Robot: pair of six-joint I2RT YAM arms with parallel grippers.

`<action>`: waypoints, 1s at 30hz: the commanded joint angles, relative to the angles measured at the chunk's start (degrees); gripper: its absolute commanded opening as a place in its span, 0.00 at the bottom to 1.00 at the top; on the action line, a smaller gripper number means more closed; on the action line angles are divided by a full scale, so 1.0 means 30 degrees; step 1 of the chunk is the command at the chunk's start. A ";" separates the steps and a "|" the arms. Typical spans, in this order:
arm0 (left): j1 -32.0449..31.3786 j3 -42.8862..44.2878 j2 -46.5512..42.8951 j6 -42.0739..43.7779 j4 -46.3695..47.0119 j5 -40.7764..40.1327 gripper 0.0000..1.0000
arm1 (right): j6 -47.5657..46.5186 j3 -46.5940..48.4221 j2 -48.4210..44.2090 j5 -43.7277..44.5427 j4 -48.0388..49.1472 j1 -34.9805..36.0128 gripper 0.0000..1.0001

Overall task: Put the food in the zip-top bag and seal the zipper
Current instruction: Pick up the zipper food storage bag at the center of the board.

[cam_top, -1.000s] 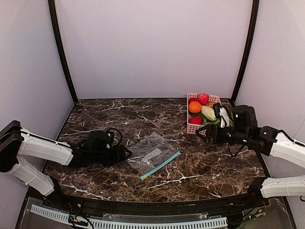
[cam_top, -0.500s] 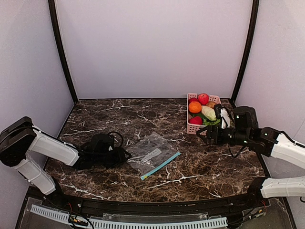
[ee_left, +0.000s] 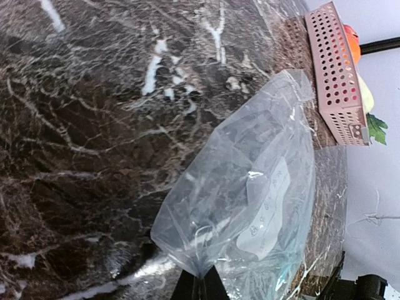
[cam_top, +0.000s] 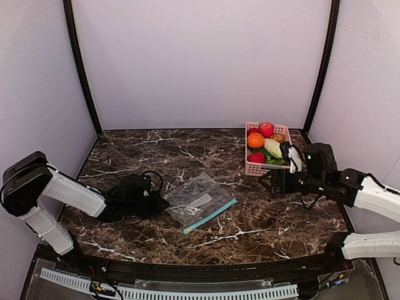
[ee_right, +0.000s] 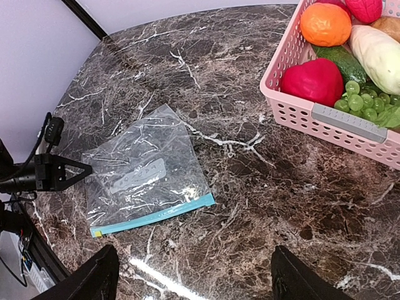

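Status check, reading across from my left. The left gripper (ee_left: 201, 287) lies low on the marble table (cam_top: 125, 150). Its jaws are together and pinched on the zip-top bag (cam_top: 199, 201) at its left side edge, near the corner away from the mouth; the wrist view shows the film running right into the closed tips. The bag lies flat mid-table, crinkled, label patch up, with nothing inside it. Its zipper (ee_right: 153, 215) runs along the near-right edge; I cannot tell from any view whether the strip is pressed shut or parted. Further right, the right gripper (cam_top: 270, 181) hovers over bare table between the bag and the pink basket (ee_right: 347, 122), its fingers (ee_right: 103, 275) wide apart and holding nothing. All the food sits in that basket at the far right: the pale gourd (ee_right: 381, 53), the dark cucumber (ee_right: 344, 61), the grapes (ee_right: 362, 103) and a bit of leafy green (ee_right: 392, 115). An orange fruit (ee_right: 325, 24) and a red piece (ee_right: 315, 81) sit alongside them. My reading: the task is at its very start. One anchor grip on the bag is made. The mouth is not visibly opened, no item is picked, nothing is bagged, and the sealing is left entirely. A likely next move is for the right arm to fetch a first item or to help part the mouth.
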 commanded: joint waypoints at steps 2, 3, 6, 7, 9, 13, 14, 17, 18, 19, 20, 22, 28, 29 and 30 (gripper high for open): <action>0.0058 0.0090 -0.2937 0.2207 -0.0227 0.1016 0.01 | 0.0043 -0.0228 -0.0302 -0.0437 -0.0237 0.0109 0.82; 0.0055 0.0104 -0.3281 0.3048 -0.0185 0.1737 0.01 | 0.0022 -0.0186 -0.0277 -0.0618 -0.0217 0.0115 0.82; 0.0040 0.0504 -0.4826 0.4076 -0.1182 0.3019 0.01 | -0.0068 0.0004 -0.0113 -0.1568 0.0145 0.0121 0.86; 0.0033 0.0545 -0.5514 0.4065 -0.1868 0.3212 0.01 | -0.0134 0.0004 -0.0070 -0.2019 0.0377 0.0139 0.90; 0.0026 0.0556 -0.6508 0.3501 -0.2776 0.3038 0.01 | -0.0338 -0.0151 -0.0023 -0.2949 0.1104 0.0177 0.93; -0.0039 0.0587 -0.8138 0.2674 -0.3803 0.2605 0.01 | -0.0142 -0.0294 0.0024 -0.3579 0.1964 0.0447 0.92; -0.0079 0.0631 -0.8357 0.2606 -0.3980 0.2428 0.01 | 0.0010 -0.0282 0.0097 -0.3653 0.2151 0.0487 0.92; -0.0159 0.0721 -0.9329 0.2218 -0.4507 0.2165 0.01 | 0.0970 -0.0380 0.0447 -0.3649 0.2707 0.0583 0.92; -0.0189 0.0683 -0.9523 0.1960 -0.4508 0.2025 0.01 | 0.1369 -0.0568 0.0571 -0.3758 0.3099 0.0610 0.92; -0.0199 0.0618 -0.9875 0.1809 -0.4494 0.1948 0.01 | 0.1862 -0.0877 0.0656 -0.3915 0.3705 0.0614 0.93; -0.0207 0.0617 -1.0045 0.1652 -0.4472 0.1868 0.01 | 0.2396 -0.1256 0.0744 -0.4099 0.4366 0.0614 0.93; -0.0209 0.0774 -1.0596 0.1848 -0.4555 0.1951 0.01 | 0.3365 -0.1956 0.0900 -0.4750 0.5833 0.0612 0.94; -0.0178 0.3123 -1.1970 0.3147 -0.8155 0.1416 0.01 | 0.5420 -0.2770 0.1748 -0.5678 0.8072 0.1247 0.93; -0.0157 0.3085 -1.2221 0.3004 -0.8119 0.1248 0.01 | 0.5631 -0.2698 0.1982 -0.5689 0.8234 0.1448 0.93; -0.0169 0.2815 -1.2812 0.2551 -0.7843 0.0836 0.01 | 0.5892 -0.2641 0.2187 -0.5627 0.8419 0.1678 0.92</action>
